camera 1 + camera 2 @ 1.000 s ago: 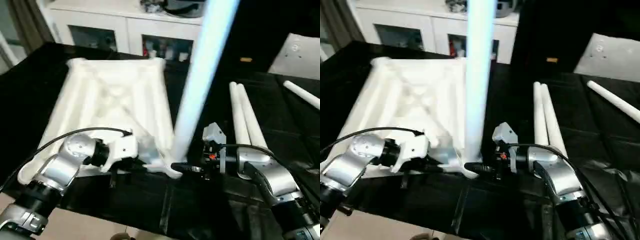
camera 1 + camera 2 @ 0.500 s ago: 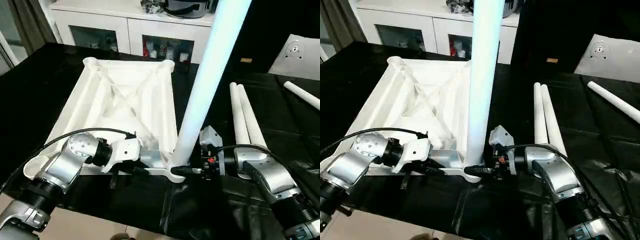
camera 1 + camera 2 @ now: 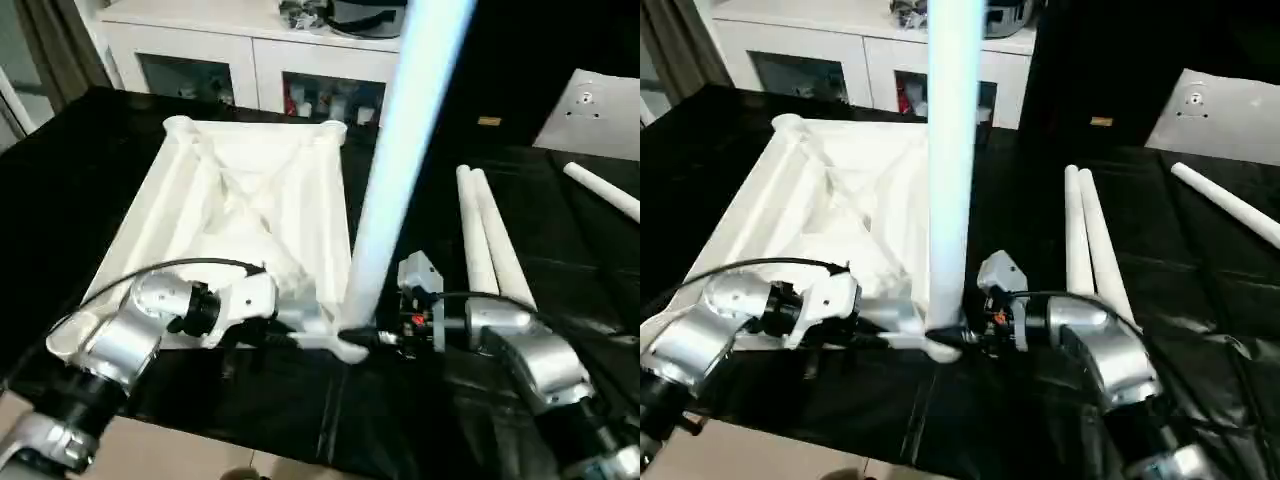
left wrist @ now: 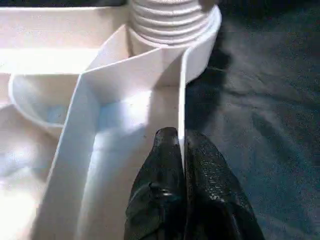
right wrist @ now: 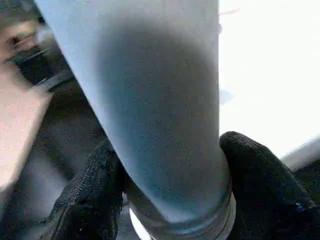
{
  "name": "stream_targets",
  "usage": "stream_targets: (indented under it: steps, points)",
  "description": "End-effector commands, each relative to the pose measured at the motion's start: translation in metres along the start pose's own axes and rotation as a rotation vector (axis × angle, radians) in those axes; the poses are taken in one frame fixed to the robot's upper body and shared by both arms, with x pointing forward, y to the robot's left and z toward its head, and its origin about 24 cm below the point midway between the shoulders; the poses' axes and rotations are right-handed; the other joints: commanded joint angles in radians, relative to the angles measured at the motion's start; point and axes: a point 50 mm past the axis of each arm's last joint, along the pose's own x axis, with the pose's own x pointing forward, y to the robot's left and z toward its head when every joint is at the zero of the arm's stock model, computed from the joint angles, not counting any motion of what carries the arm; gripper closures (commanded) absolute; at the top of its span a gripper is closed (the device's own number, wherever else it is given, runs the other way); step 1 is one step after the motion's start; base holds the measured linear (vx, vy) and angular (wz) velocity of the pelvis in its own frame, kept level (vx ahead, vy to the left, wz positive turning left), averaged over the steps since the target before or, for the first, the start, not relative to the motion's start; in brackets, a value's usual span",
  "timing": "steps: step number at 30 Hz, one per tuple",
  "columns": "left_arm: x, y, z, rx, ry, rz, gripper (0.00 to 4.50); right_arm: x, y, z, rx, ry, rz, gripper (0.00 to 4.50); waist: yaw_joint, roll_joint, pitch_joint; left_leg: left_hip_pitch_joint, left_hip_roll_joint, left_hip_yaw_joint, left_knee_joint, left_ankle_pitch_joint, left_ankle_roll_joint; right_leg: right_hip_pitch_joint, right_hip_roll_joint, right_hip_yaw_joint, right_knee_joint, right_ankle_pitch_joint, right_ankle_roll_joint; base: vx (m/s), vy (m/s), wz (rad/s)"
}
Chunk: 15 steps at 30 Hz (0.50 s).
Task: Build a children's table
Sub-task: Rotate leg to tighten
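The white tabletop [image 3: 240, 190] lies upside down on the black-covered bench, ribbed underside up. One white leg [image 3: 400, 150] stands upright in its near right corner socket [image 3: 350, 345]; the threaded end [image 4: 170, 17] sits in the socket. My right gripper [image 3: 375, 338] is shut on the leg's base, a black finger [image 5: 95, 185] pressed on each side of the tube. From the left, my left gripper [image 4: 181, 145] pinches the tabletop's thin near rim wall close to that corner.
Two spare legs [image 3: 490, 240] lie side by side on the right, a third [image 3: 600, 188] farther right. A white panel [image 3: 595, 105] leans at the back right. A white cabinet [image 3: 250, 60] stands behind the bench. The bench's front edge runs just below both grippers.
My right gripper's fingers have closed in around the leg's base. The left gripper keeps its pinch on the rim. The camera has shifted a little.
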Motion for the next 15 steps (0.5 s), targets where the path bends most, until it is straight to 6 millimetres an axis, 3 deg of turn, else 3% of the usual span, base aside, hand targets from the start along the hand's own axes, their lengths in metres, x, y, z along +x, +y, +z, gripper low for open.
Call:
stream_targets:
  steps: [1, 4, 6, 7, 8, 12, 13, 14, 15]
  points:
    - [0.004, 0.003, 0.005, -0.092, -0.042, 0.165, 4.50, 0.017, 0.009, -0.006, 0.040, -0.003, -0.041, 1.85, -0.004, -0.002, -0.043, 0.001, 0.049, -0.016, -0.083, -0.233, -0.015, 0.034, -0.077, 0.037, -0.088, -0.271, -0.200, 0.000, 0.000, 0.00]
    - [0.011, -0.002, 0.009, -0.179, -0.072, 0.263, 4.50, 0.030, 0.011, -0.007, 0.100, -0.053, -0.133, 1.89, -0.027, -0.003, -0.042, -0.001, 0.049, -0.019, -0.084, -0.250, -0.022, 0.029, -0.077, 0.039, -0.095, -0.327, -0.177, 0.000, 0.000, 0.00]
    - [0.021, -0.008, 0.016, -0.234, -0.102, 0.343, 4.50, 0.043, 0.012, -0.008, 0.161, -0.075, -0.208, 1.91, -0.038, -0.007, -0.042, -0.008, 0.049, -0.019, -0.084, -0.219, -0.015, 0.030, -0.074, 0.041, -0.095, -0.297, -0.178, 0.000, 0.000, 0.00]
    - [0.026, -0.010, 0.020, -0.263, -0.112, 0.402, 4.50, 0.050, 0.013, -0.008, 0.193, -0.080, -0.249, 1.91, -0.036, -0.005, -0.044, -0.001, 0.047, -0.017, -0.080, -0.218, -0.007, 0.025, -0.072, 0.040, -0.099, -0.298, -0.174, 0.000, 0.000, 0.00]
    - [0.030, -0.011, 0.024, -0.272, -0.118, 0.427, 4.50, 0.054, 0.014, -0.008, 0.211, -0.081, -0.270, 1.91, -0.042, -0.007, -0.043, -0.007, 0.047, -0.016, -0.080, -0.208, -0.005, 0.028, -0.071, 0.042, -0.095, -0.280, -0.177, 0.000, 0.000, 0.00]
    - [0.044, -0.015, 0.044, -0.285, -0.140, 0.472, 4.50, 0.068, 0.012, -0.010, 0.285, -0.065, -0.378, 1.91, -0.039, -0.005, -0.047, -0.008, 0.043, -0.013, -0.076, -0.152, 0.016, 0.028, -0.066, 0.041, -0.094, -0.198, -0.181, 0.000, 0.000, 0.00]
    - [0.046, -0.015, 0.048, -0.283, -0.146, 0.476, 4.50, 0.069, 0.011, -0.011, 0.293, -0.059, -0.399, 1.91, -0.037, -0.009, -0.049, -0.010, 0.042, -0.014, -0.075, -0.130, 0.021, 0.033, -0.067, 0.040, -0.089, -0.166, -0.183, 0.000, 0.000, 0.00]
    - [0.046, -0.015, 0.048, -0.283, -0.146, 0.476, 4.50, 0.069, 0.011, -0.011, 0.293, -0.059, -0.399, 1.91, -0.037, -0.008, -0.050, -0.010, 0.042, -0.013, -0.075, -0.121, 0.023, 0.033, -0.066, 0.039, -0.089, -0.149, -0.184, 0.000, 0.000, 0.00]
    - [0.047, -0.015, 0.051, -0.274, -0.147, 0.480, 4.50, 0.071, 0.011, -0.012, 0.303, -0.056, -0.416, 1.91, -0.034, 0.000, -0.050, -0.009, 0.041, -0.014, -0.074, -0.112, 0.026, 0.034, -0.066, 0.038, -0.088, -0.124, -0.186, 0.000, 0.000, 0.00]
